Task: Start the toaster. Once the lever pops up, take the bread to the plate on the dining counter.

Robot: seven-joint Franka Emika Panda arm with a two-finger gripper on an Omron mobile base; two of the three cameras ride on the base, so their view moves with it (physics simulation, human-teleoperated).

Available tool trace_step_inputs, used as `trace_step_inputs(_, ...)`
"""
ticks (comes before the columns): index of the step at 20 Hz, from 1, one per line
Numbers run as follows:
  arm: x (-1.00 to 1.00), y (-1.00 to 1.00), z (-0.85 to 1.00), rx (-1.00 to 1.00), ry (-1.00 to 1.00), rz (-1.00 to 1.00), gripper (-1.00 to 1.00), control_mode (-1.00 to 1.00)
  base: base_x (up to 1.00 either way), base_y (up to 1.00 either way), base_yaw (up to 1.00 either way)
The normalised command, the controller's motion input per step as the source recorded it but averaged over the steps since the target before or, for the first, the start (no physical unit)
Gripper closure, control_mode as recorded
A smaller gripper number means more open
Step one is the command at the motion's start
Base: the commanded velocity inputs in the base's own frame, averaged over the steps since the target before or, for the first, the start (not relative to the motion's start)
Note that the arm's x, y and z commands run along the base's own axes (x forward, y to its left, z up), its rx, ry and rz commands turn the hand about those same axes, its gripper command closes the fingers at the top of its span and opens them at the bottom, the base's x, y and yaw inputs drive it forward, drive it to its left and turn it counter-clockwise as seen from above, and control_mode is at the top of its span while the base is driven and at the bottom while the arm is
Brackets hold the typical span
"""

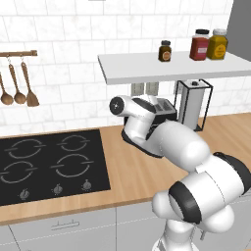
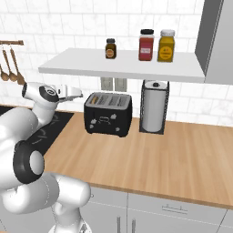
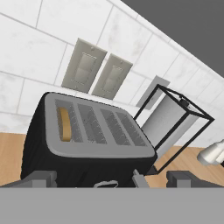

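The black toaster [image 2: 108, 113] stands on the wooden counter below the shelf, and the arm partly covers the toaster [image 1: 166, 112] in the left base view. A tan slice of bread [image 3: 64, 124] sits low in the leftmost slot; its top edge also shows as the bread [image 2: 94, 98] from the right. My gripper [image 2: 78, 94] hovers just left of the toaster, slightly above its top, apart from it. In the hand view my gripper [image 3: 113, 179] is open, its dark fingertips [image 3: 41, 178] spread wide over the toaster's [image 3: 87, 144] near edge, holding nothing. The plate and the dining counter are out of view.
A wire-framed paper towel stand [image 2: 154, 107] stands right of the toaster. The white shelf [image 2: 123, 66] with three jars hangs low over both. A black hob [image 1: 49, 164] lies to the left, with wooden utensils [image 1: 18, 86] on the wall. Bare counter [image 2: 173, 159] extends to the right.
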Motion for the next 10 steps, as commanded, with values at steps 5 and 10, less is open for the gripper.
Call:
trace_step_inputs(5,0.00,0.00,0.00,0.00,0.00,0.00,-1.00,-1.00,0.00,0.00,0.00)
trace_step_inputs(10,0.00,0.00,0.00,0.00,0.00,0.00,-1.00,-1.00,0.00,0.00,0.00)
